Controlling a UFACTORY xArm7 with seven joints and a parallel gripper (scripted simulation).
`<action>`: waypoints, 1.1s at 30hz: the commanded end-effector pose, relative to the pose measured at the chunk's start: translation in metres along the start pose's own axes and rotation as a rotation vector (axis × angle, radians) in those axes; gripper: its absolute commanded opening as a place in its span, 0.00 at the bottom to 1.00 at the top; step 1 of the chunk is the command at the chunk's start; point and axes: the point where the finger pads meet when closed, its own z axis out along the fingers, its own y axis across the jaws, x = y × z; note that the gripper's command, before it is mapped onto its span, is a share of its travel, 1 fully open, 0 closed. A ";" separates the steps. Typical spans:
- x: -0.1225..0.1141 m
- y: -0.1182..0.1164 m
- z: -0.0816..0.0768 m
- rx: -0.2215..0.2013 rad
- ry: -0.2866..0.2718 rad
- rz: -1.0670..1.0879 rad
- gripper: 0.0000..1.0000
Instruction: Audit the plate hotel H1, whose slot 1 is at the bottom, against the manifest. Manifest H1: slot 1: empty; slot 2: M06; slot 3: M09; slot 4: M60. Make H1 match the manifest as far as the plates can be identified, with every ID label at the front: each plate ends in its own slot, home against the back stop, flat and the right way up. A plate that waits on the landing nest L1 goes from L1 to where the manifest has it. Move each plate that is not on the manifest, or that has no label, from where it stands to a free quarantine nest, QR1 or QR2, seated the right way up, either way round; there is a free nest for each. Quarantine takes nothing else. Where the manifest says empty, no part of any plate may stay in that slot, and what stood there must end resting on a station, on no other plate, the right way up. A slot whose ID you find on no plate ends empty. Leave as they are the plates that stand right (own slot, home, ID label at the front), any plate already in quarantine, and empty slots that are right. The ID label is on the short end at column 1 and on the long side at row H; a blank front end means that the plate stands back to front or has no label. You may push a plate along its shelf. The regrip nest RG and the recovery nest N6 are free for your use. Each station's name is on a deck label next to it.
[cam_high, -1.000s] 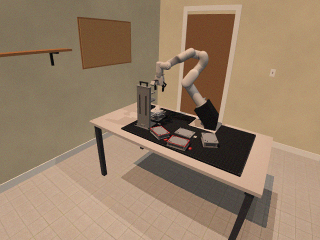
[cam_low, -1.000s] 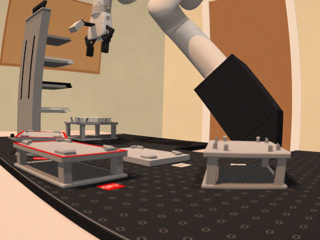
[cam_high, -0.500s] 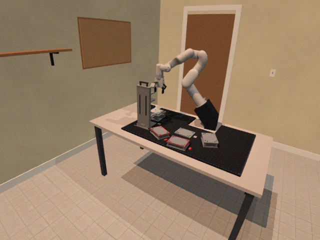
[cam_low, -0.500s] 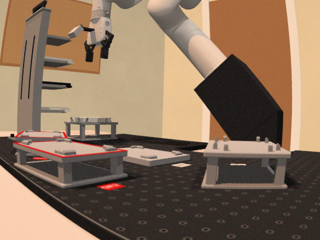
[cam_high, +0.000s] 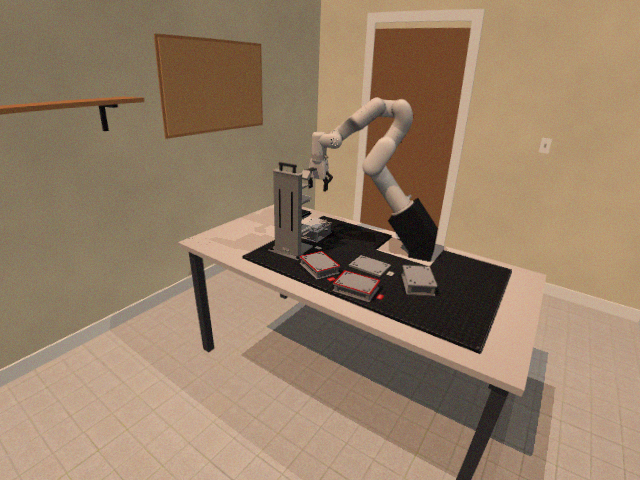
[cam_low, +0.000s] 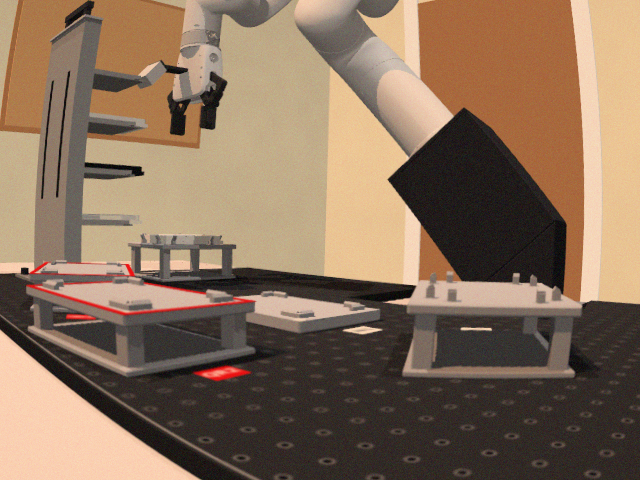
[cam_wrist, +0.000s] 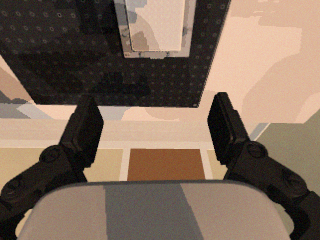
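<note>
The plate hotel H1 (cam_low: 62, 144) is a grey tower at the left of the deck with four shelves seen edge on. The second shelf from the bottom (cam_low: 112, 170) looks dark; I cannot tell which shelves hold plates. My gripper (cam_low: 192, 116) is open and empty, fingers pointing down, in the air just in front of the two upper shelves. It also shows in the top view (cam_high: 319, 183) and the wrist view (cam_wrist: 155, 125). A pale plate (cam_low: 177, 240) sits on a raised nest in front of the hotel, below the gripper, and shows in the wrist view (cam_wrist: 155, 27).
Two red-edged nests (cam_low: 134, 302) (cam_low: 80, 268) stand at the front left, both bare. A low flat nest (cam_low: 310, 312) lies mid-deck and a raised nest with pins (cam_low: 491, 299) to the right. The arm's black base (cam_low: 480, 201) stands behind.
</note>
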 end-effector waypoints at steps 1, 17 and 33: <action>0.000 0.001 0.004 -0.003 0.001 0.000 1.00; 0.000 0.001 0.027 -0.003 0.001 0.000 1.00; 0.000 0.001 0.051 -0.003 0.001 0.000 1.00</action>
